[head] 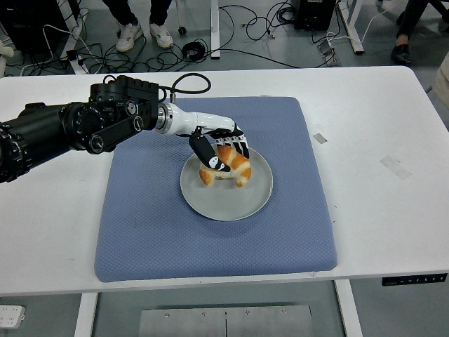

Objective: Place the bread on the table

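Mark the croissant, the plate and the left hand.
croissant (235,168): head view, its golden top.
plate (228,203): head view, bare grey front part.
left hand (219,149): head view, middle of the hand.
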